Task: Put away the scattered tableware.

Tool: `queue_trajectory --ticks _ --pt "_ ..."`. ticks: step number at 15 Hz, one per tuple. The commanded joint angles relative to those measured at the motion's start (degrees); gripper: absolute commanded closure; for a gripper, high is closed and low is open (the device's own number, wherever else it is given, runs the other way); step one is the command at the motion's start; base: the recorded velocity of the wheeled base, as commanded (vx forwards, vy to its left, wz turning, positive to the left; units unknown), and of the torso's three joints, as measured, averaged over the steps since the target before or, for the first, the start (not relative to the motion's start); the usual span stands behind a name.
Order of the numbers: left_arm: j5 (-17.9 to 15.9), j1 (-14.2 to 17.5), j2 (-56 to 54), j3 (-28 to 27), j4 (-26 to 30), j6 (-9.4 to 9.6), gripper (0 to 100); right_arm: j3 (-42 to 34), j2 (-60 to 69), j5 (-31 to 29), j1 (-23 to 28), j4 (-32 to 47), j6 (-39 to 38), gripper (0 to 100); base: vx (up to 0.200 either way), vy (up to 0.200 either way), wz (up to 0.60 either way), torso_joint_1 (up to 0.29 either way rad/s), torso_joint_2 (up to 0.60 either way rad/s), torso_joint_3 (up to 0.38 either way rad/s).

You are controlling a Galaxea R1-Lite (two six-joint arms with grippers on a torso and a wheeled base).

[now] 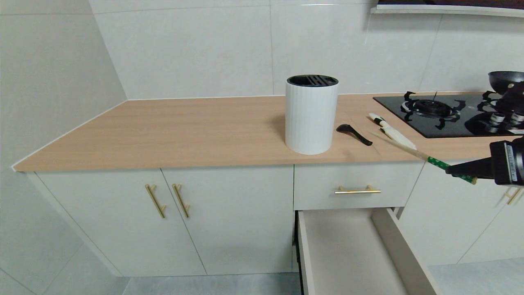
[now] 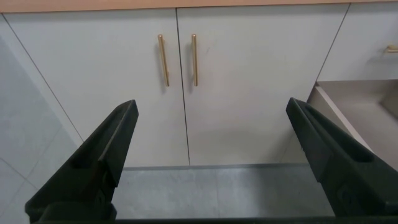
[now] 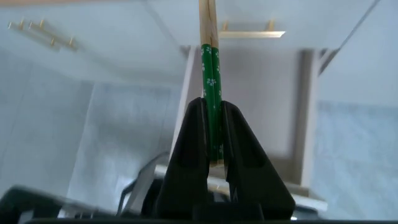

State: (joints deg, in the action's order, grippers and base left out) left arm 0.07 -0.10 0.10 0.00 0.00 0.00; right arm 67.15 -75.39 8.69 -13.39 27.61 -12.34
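Observation:
A pair of wooden chopsticks (image 1: 409, 149) with green patterned ends is clamped in my right gripper (image 1: 455, 170), held slanting over the counter's front edge at the right. In the right wrist view the right gripper (image 3: 211, 134) is shut on the chopsticks (image 3: 209, 59), above the open drawer (image 3: 249, 87). A white ribbed utensil holder (image 1: 311, 116) with a black slotted top stands on the wooden counter (image 1: 184, 131). Beside it lie a black spoon (image 1: 354, 134) and a white-handled utensil (image 1: 391, 131). My left gripper (image 2: 211, 155) hangs open and holds nothing, low before the cabinet doors (image 2: 180, 74).
An open drawer (image 1: 348, 246) sticks out below a closed drawer with a gold handle (image 1: 357, 190). A black gas hob (image 1: 442, 112) with a dark pan (image 1: 505, 80) occupies the counter's right end. The tiled wall stands behind the counter.

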Motion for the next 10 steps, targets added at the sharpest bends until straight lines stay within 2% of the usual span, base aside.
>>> queue_trajectory --ticks 1,10 --pt "0.01 0.01 -0.01 0.0 0.0 0.0 0 -0.88 -4.68 1.15 0.03 0.6 0.56 100 0.0 0.0 0.0 0.0 0.0 0.0" --pt "0.01 0.01 0.08 0.0 0.0 0.0 0 -4.13 -8.81 2.65 -0.33 0.16 3.55 100 0.0 0.0 0.0 0.0 0.0 0.0"
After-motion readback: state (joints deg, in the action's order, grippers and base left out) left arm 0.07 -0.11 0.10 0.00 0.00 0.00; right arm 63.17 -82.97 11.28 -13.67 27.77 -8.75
